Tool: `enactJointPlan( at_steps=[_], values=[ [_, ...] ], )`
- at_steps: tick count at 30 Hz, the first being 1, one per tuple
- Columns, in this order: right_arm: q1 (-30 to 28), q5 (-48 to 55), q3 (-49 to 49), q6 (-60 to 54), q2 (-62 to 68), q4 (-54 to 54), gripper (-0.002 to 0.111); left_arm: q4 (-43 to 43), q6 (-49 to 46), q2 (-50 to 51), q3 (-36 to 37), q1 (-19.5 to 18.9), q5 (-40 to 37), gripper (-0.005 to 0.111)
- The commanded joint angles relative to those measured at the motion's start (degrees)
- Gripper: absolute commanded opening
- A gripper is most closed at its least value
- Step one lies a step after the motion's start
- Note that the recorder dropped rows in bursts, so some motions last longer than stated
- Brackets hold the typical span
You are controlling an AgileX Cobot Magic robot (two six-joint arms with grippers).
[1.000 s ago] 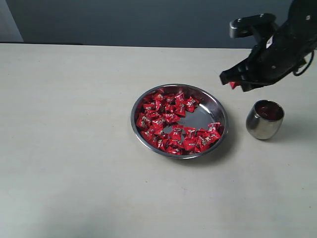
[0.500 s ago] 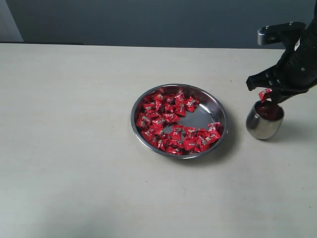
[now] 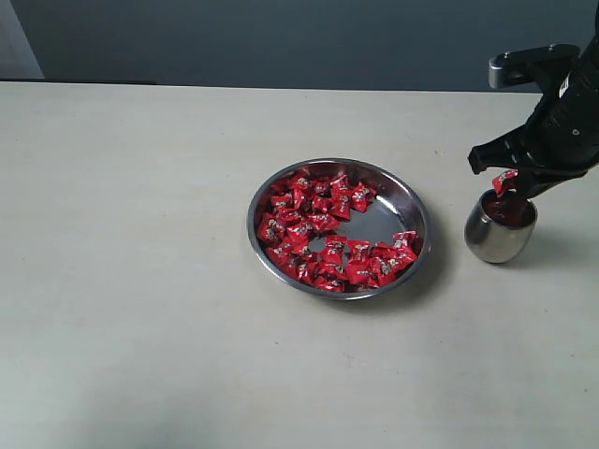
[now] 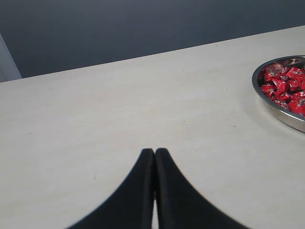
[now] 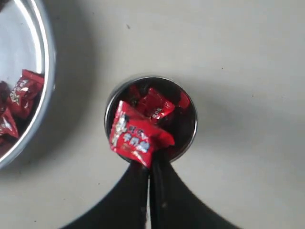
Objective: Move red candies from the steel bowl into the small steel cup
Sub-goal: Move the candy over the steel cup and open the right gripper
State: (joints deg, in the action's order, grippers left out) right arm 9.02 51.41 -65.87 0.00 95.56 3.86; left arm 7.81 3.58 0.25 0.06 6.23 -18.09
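Red-wrapped, one candy (image 5: 136,136) is clamped by the right end effector (image 5: 148,163) above the small steel cup (image 3: 496,241) (others lie inside), beside the steel bowl (image 3: 382,223) of red candies (image 3: 304,224); the left end effector (image 4: 154,155) is pressed together, empty.

Looks like a robot lab or test room. Wide, plain, pale tabletop (image 3: 140,327) with a matte finish, backed on the far side by a flat dark grey-blue wall (image 3: 281,42) and a sliver of lighter panel (image 3: 14,42) at the far left. Sparse staging in the middle and on the right: one steel bowl (image 3: 382,223) of red candies (image 3: 309,220), one small steel cup (image 3: 494,243), and a black robot arm (image 3: 562,131) above that cup.
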Motion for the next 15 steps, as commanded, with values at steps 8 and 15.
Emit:
enactJointPlan(
  at_steps=[8,15],
  values=[
    [-0.34,0.74,-0.12,3.01,-0.01,3.34,0.03,-0.07,0.33,-0.25,-0.06,0.17,0.32,0.0],
    [0.6,-3.88,-0.12,-3.79,-0.01,-7.83,0.03,-0.07,0.33,-0.25,-0.06,0.17,0.32,0.0]
  ],
)
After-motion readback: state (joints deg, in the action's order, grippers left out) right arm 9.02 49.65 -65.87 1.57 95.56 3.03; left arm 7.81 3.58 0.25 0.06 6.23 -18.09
